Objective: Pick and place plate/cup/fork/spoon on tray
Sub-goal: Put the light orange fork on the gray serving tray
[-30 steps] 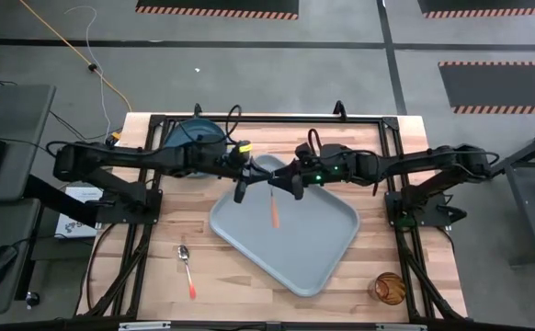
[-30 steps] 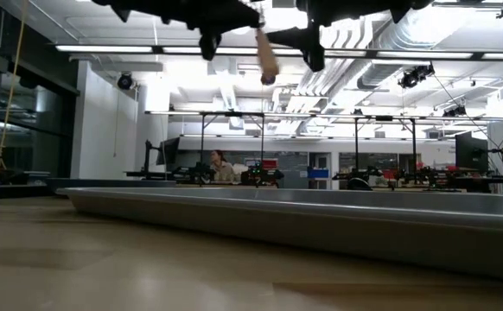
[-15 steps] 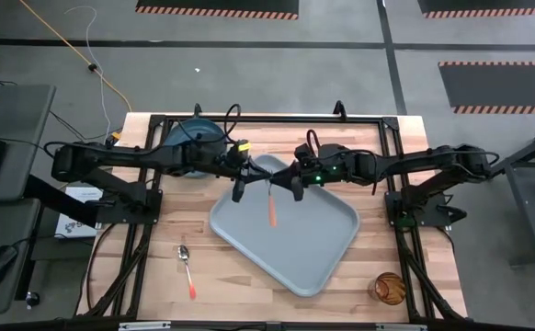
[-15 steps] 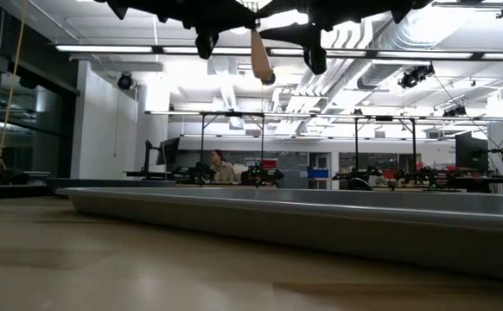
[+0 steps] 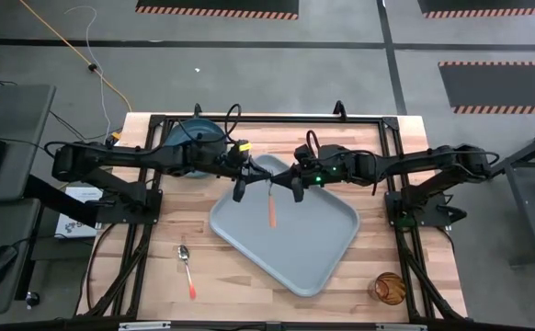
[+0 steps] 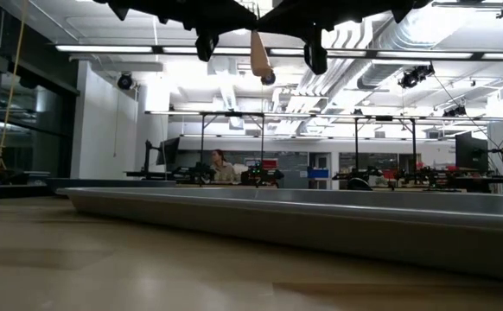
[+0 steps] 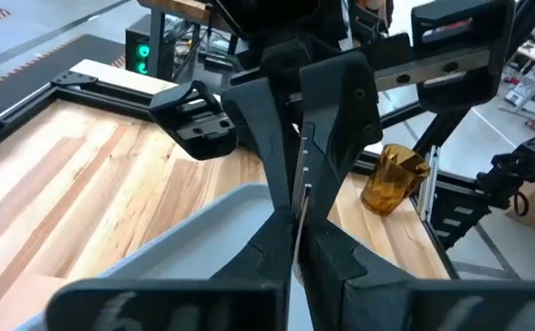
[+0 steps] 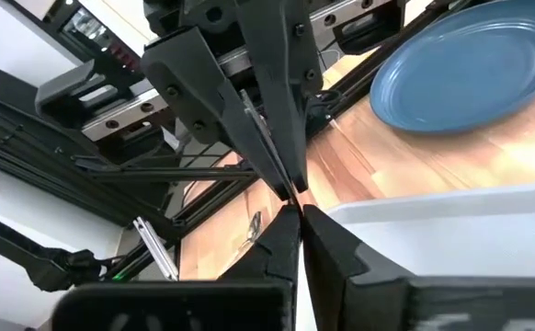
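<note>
The fork hangs over the far left part of the grey-blue tray [image 5: 315,250], its peach handle [image 5: 271,212] pointing down and toward the near edge. My left gripper [image 5: 259,180] and my right gripper [image 5: 282,179] meet nose to nose at the fork's silver end, both shut on it. The blue plate [image 5: 194,138] lies on the table at the far left, partly under my left arm. On the wood near the front left lies the red-handled spoon [image 5: 187,269]. The amber cup [image 5: 388,288] stands at the front right. My left gripper pinches the fork's thin silver end [image 7: 298,210] between its two fingers, coming level from the table's left. The fork is lifted clear of the tray, and its handle [image 6: 259,55] hangs tilted below the fingers. My right gripper pinches the same silver end [image 8: 260,136] between its two fingers, coming level from the table's right, opposite my left gripper. Its fingers [image 7: 343,103] close on the metal just beyond the left fingertips. The handle hangs free below.
A black frame [image 5: 249,118] runs round the table's edges. The tray's raised lip [image 6: 260,216] lies below the hanging fork. Bare wood shows between the tray and the spoon.
My right gripper has shut on the fork's silver end while my left gripper keeps its hold. The hanging handle has swung a little toward the table's left.
</note>
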Tool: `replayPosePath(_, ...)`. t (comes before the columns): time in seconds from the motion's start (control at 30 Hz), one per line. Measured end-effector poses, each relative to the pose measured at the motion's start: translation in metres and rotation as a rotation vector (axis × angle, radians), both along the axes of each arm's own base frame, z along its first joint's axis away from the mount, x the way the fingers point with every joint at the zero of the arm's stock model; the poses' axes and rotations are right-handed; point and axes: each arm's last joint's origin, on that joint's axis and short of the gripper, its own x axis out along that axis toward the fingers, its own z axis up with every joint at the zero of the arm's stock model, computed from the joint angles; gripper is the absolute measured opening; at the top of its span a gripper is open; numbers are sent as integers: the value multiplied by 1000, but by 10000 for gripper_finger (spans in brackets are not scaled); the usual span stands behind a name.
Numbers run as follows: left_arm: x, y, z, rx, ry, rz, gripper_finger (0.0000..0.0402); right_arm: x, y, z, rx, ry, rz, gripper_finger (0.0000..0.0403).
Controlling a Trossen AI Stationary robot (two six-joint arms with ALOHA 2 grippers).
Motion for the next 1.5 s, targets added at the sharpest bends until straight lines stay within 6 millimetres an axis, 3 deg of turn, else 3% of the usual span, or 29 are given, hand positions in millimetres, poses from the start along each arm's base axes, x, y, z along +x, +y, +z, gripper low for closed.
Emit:
replayPosePath(0.13, -1, 4, 1, -11, -3, 16, 38, -1, 0, 0, 4, 3, 15, 1)
replayPosePath(0.27, -14, 17, 15, -18, -47, 69, 78, -12, -3, 2, 0, 77, -5, 0)
replayPosePath(0.43, -40, 30, 32, 16, -58, 133, 127, -41, -3, 10, -6, 203, -54, 0)
replayPosePath(0.57, -61, 36, 44, 53, -70, 195, 150, -73, 17, 6, 49, 311, -115, 0)
replayPosePath(0.77, -78, 40, 57, 74, -126, 260, 156, -117, 66, -28, 284, 243, -263, 0)
replayPosePath(0.97, -80, 40, 58, 69, -132, 275, 157, -139, 106, -75, 481, 124, -435, 0)
replayPosePath(1.27, -78, 41, 57, 47, -129, 304, 157, -144, 124, -121, 589, 273, -605, 0)
replayPosePath(1.5, -79, 42, 57, 49, -128, 324, 157, -142, 133, -141, 679, 396, -634, 0)
